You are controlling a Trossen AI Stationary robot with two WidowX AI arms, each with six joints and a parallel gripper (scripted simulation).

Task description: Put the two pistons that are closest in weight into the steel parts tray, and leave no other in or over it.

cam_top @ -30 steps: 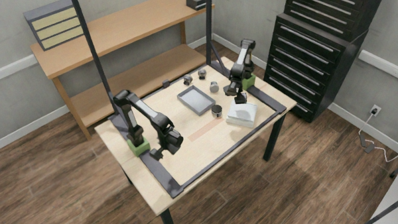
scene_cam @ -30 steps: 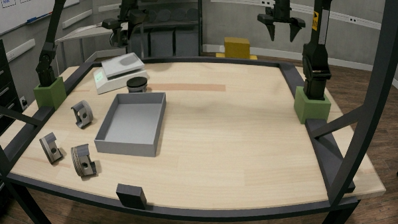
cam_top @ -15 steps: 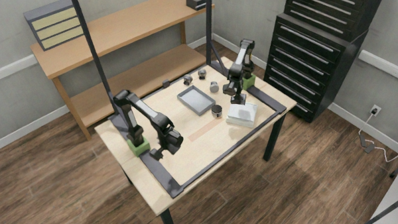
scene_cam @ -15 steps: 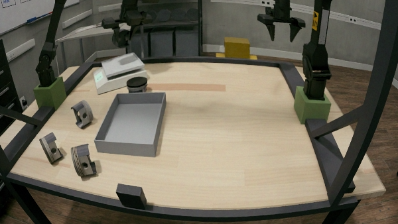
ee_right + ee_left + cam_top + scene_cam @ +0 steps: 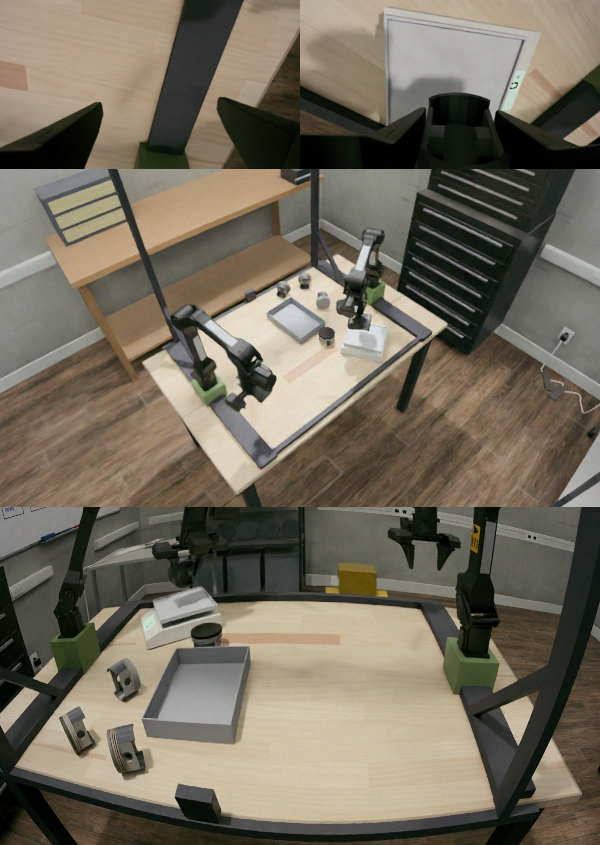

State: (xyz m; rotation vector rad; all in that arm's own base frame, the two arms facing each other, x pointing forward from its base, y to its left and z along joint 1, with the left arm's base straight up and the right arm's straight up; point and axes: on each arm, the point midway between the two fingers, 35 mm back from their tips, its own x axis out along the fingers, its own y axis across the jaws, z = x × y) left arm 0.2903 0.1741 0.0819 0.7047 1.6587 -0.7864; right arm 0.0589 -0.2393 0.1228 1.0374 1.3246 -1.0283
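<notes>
Green blocks (image 5: pixel 209 390) (image 5: pixel 471 666) under black arms (image 5: pixel 220 331) (image 5: pixel 477 582)

Top and exterior views share the tabletop from opposite sides.

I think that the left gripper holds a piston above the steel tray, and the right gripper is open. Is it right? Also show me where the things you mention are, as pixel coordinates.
Not above the tray (image 5: pixel 310 335) (image 5: pixel 190 731): the left wrist view shows the piston (image 5: pixel 181 573) (image 5: pixel 460 139) in the left gripper (image 5: pixel 357 318) (image 5: pixel 187 556) (image 5: pixel 460 115) above the scale (image 5: pixel 361 352) (image 5: pixel 185 627) (image 5: pixel 451 56). The right gripper (image 5: pixel 250 403) (image 5: pixel 425 567) (image 5: pixel 159 105) is indeed open.
</notes>
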